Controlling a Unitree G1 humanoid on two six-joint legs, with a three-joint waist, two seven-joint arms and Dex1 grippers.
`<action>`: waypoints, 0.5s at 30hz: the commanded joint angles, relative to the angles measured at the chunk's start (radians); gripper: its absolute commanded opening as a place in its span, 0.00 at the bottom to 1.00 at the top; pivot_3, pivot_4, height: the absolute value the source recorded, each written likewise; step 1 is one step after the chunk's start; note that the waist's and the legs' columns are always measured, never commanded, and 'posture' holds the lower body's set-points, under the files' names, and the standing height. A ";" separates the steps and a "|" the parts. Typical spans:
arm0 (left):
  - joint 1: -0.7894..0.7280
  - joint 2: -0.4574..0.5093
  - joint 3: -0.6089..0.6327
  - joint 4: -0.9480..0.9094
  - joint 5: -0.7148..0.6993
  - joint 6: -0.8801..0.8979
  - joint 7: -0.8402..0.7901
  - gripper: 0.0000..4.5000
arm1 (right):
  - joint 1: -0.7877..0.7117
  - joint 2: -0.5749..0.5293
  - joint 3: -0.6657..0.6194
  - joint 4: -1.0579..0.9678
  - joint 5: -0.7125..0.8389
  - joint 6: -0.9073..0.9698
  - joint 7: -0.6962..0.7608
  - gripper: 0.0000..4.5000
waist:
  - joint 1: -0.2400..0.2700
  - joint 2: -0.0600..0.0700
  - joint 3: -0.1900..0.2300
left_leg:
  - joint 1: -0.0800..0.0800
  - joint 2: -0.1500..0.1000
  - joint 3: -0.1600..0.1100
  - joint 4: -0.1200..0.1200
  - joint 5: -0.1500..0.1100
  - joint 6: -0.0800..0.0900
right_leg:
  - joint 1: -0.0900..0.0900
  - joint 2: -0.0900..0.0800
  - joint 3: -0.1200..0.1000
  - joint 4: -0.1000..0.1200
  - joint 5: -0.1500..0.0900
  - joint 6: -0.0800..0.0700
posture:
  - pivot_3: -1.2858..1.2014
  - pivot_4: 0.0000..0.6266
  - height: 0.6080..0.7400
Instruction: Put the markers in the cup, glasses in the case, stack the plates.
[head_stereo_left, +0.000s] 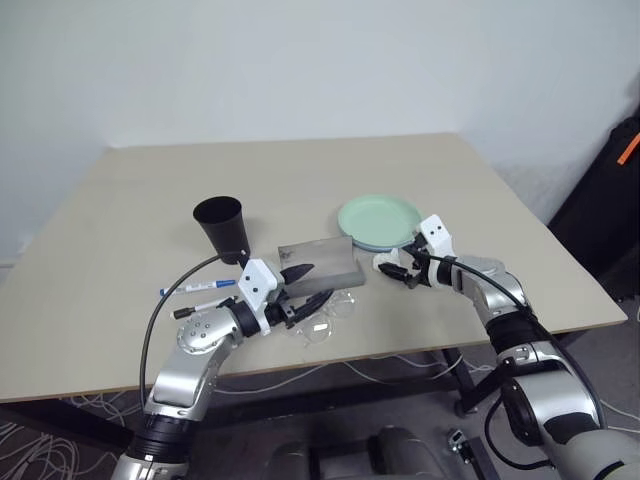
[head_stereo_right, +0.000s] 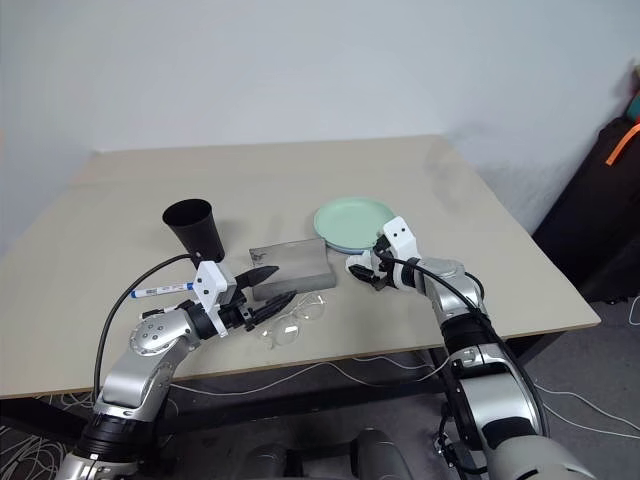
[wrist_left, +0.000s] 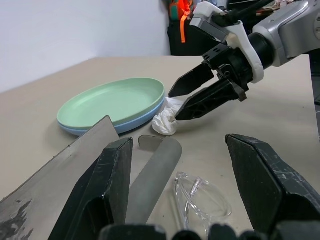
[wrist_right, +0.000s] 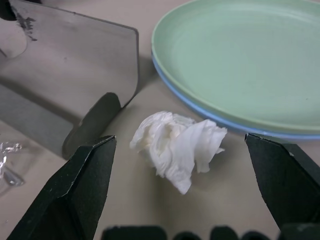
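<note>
Plates (head_stereo_left: 379, 220) are stacked beyond our open right claw (head_stereo_left: 402, 272); glasses (head_stereo_left: 322, 318) lie uncased under our open left claw (head_stereo_left: 303, 291), markers (head_stereo_left: 198, 288) uncupped behind it.

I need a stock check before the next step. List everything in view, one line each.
plates: two, mint green stacked on light blue, far right of the case.
case: one, grey, open, mid-table.
glasses: one, clear, near edge, in front of the case.
cup: one, black, upright, left of the case.
markers: two, white barrels, left, near edge.
crumpled tissue: one, white, right of the case, in front of the plates.
table: one, beige.
left gripper: fingers open, over the glasses.
right gripper: fingers open around the tissue.
</note>
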 joint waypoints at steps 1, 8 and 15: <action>-0.018 0.000 0.013 -0.013 0.004 -0.023 0.001 0.69 | -0.041 0.008 -0.007 0.019 0.003 -0.033 -0.011 0.91 | 0.000 0.000 0.000 | 0.000 0.000 0.000 0.000 0.000 0.000 | 0.000 0.000 0.000 0.000 0.000 0.000 | 0.52 0.00 1.00; -0.012 0.003 0.017 -0.017 0.004 -0.024 0.004 0.69 | -0.045 0.005 0.001 0.037 0.001 -0.044 0.003 0.41 | 0.000 0.000 0.000 | 0.000 0.000 0.000 0.000 0.000 0.000 | 0.000 0.000 0.000 0.000 0.000 0.000 | 0.52 0.00 1.00; -0.013 0.003 0.016 -0.015 0.005 -0.023 0.006 0.69 | -0.033 -0.005 -0.007 -0.017 0.018 -0.065 0.034 0.01 | 0.000 0.000 0.000 | 0.000 0.000 0.000 0.000 0.000 0.000 | 0.000 0.000 0.000 0.000 0.000 0.000 | 0.52 0.00 1.00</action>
